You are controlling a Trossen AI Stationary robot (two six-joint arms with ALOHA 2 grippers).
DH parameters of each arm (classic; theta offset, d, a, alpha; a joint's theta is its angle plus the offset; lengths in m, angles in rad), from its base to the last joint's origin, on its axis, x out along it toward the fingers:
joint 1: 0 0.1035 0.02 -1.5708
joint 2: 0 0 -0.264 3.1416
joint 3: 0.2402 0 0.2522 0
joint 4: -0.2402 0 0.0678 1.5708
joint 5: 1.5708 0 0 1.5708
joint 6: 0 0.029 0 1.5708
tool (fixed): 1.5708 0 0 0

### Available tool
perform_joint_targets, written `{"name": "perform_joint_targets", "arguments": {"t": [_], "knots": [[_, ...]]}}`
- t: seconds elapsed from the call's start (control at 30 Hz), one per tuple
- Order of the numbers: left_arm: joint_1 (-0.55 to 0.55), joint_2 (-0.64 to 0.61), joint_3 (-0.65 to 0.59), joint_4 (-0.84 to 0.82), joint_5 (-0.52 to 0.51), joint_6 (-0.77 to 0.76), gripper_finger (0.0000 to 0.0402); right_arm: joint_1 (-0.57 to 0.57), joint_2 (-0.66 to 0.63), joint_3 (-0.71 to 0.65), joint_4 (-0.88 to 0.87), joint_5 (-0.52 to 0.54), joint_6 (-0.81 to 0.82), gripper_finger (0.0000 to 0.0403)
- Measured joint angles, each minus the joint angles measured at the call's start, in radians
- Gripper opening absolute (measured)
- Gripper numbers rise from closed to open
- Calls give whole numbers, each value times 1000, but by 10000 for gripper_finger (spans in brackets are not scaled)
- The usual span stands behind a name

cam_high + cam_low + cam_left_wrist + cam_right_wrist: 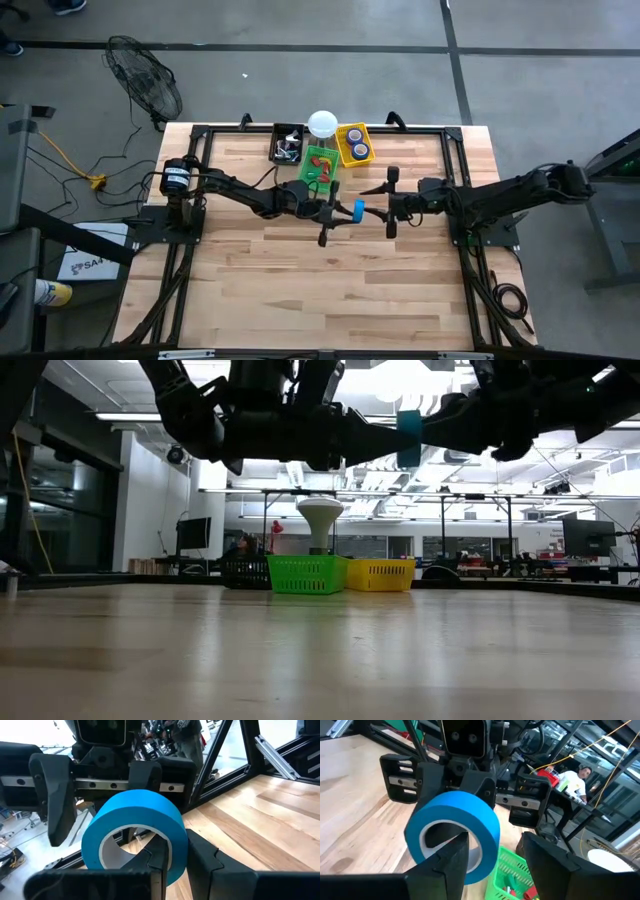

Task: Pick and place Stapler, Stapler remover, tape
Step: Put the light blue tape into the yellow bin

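My left gripper (340, 209) reaches from the table's left and is shut on a blue tape roll (357, 208), high above the middle of the table; the roll also shows in the low view (408, 438). My right gripper (390, 203) faces it from the right, part open. In the right wrist view its two fingers stand either side of the roll's near wall (487, 837); I cannot tell whether they touch it. Two more tape rolls lie in the yellow bin (355, 146). The green bin (320, 166) holds small red things. My left gripper holds the blue roll by its ring wall (177, 851), one finger (156, 865) inside the open centre and one outside. The fingers come level from the table's left. The roll stands on edge, lifted clear of the table.
A black bin (287, 145), the green bin and the yellow bin stand in a row at the table's far edge, with a white round-topped jar (322, 123) behind them. The wooden tabletop (320, 290) spreads out on the near side. A person (575, 782) sits beyond the table.
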Motion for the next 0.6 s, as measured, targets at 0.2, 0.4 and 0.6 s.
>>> {"name": "perform_joint_targets", "arguments": {"t": [0.2,0.4,0.6], "knots": [[0,0,0,0,2,0,40,0,27,0,34,27,-8,162],[0,0,0,0,0,0,40,0,29,0,28,24,-8,117],[0,0,1,1,-4,1,40,0,29,0,25,23,-8,65]]}}
